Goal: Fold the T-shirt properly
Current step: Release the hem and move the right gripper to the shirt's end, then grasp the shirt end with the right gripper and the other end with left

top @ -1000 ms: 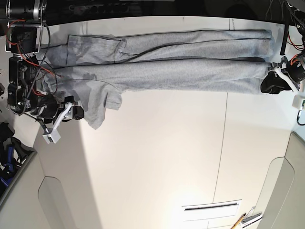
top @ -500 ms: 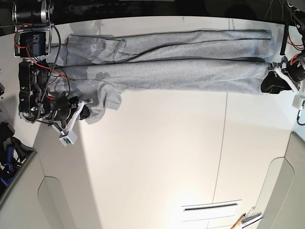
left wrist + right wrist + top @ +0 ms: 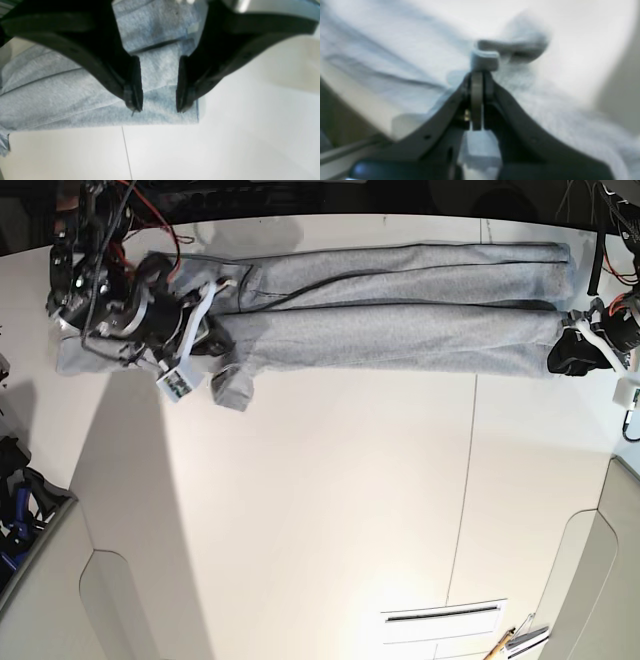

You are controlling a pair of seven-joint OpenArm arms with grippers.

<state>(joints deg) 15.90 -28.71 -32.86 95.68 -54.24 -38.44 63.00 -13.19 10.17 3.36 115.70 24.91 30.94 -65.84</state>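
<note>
The grey T-shirt [image 3: 400,330] lies folded into a long strip across the far side of the white table [image 3: 330,500]. My right gripper [image 3: 212,338] hovers over the strip's left end. In the right wrist view this gripper [image 3: 477,75] is shut on a pinched fold of the T-shirt [image 3: 483,60]. A loose sleeve end [image 3: 232,385] hangs just below it. My left gripper [image 3: 565,355] is at the strip's right end. In the left wrist view it [image 3: 157,107] stands open, and both fingertips [image 3: 133,103] are above the T-shirt [image 3: 62,95] near its corner.
Grey bins sit at the near left [image 3: 40,580] and near right [image 3: 600,580] corners. A white slotted plate [image 3: 445,617] and small tools [image 3: 515,640] lie at the near edge. Part of my left arm is beyond the shirt's right end. A seam [image 3: 465,480] crosses the table.
My right gripper shut on the sleeve at the near left and carried it up and inward over the strip. The left arm has not moved.
</note>
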